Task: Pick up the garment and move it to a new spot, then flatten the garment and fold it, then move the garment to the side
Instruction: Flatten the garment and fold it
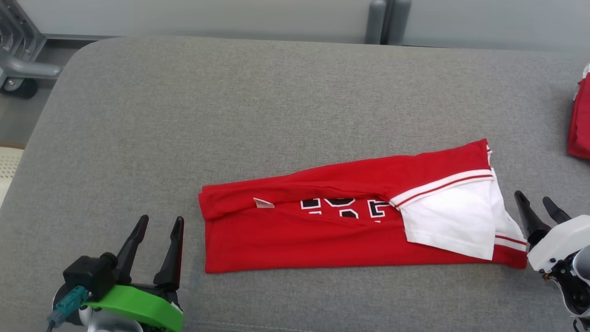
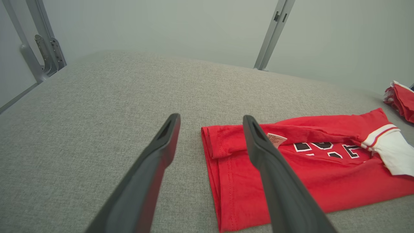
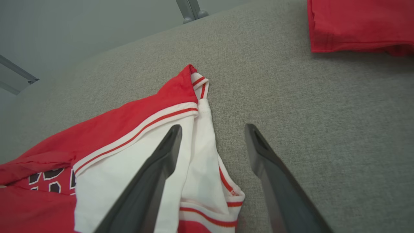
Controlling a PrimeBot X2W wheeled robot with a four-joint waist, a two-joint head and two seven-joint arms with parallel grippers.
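Note:
The garment [image 1: 350, 230] is a red shirt with white sleeves, red stripes and black-and-white lettering. It lies folded into a long band across the middle of the grey surface [image 1: 276, 101]. My left gripper [image 1: 159, 223] stands open just left of the garment's left end, apart from it. At the garment's right end my right gripper [image 1: 534, 200] is open too, beside the white sleeve. In the left wrist view the garment [image 2: 291, 174] lies under and right of the open left gripper [image 2: 212, 121]. In the right wrist view the open right gripper [image 3: 213, 129] straddles the edge of the white sleeve [image 3: 200, 168].
A second red folded cloth [image 1: 581, 120] lies at the far right edge of the surface, seen also as the red cloth [image 3: 355, 26] in the right wrist view. A metal frame with a wheel [image 1: 18, 69] stands off the surface's far left corner.

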